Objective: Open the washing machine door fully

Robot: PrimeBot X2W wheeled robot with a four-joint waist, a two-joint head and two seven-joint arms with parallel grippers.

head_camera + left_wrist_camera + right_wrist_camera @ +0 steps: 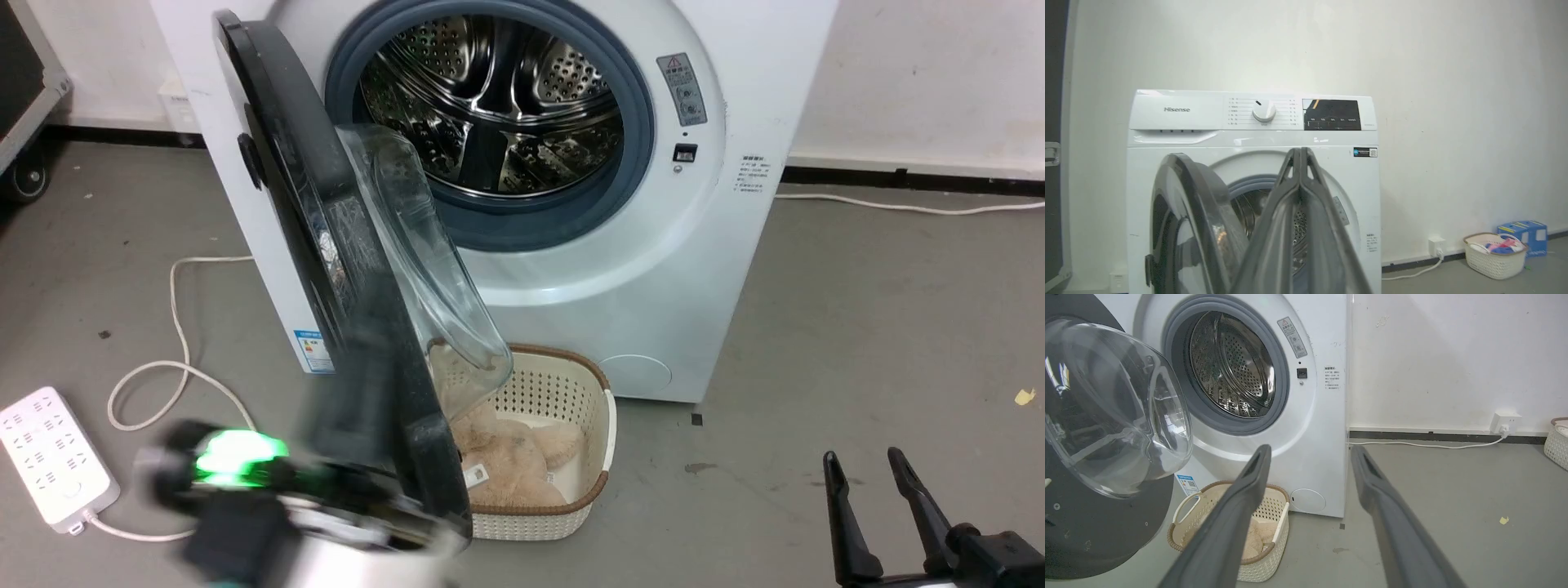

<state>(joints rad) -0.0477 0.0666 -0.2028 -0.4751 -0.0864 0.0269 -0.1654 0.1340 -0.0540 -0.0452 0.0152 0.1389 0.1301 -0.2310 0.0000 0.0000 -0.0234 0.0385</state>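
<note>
Before white front-loading washing machine (pixel 694 269), on grey floor: large round glossy black washing machine door (pixel 318 245), swung far out on hinge at head view's left. Stands nearly edge-on to head camera, clear glass bowl window (pixel 416 245) bulging toward view's right. Leaves perforated steel drum (pixel 498 106) and grey-blue rubber ring (pixel 641 114) mostly uncovered. Overhangs, at lower edge, left side of cream perforated plastic basket with brown rim (pixel 584 392), which sits on floor just beside machine front and holds tan plush toy (pixel 506 465).

Noted of left gripper (pixel 1300 157): in left wrist view, both long dark fingers pressed together at tips, nothing between them. Points at machine front, with door off to that view's left and apart from fingers. Blurred in head view, low by door's bottom edge, green light glowing; contact with door not discernible there.

Noted of right gripper (pixel 864 457): lower right of head view, fingers spread wide, holding nothing, well apart from door and machine.

Left of machine on floor: white multi-socket power strip (pixel 49 453) and looped white cable (pixel 175 327).
</note>
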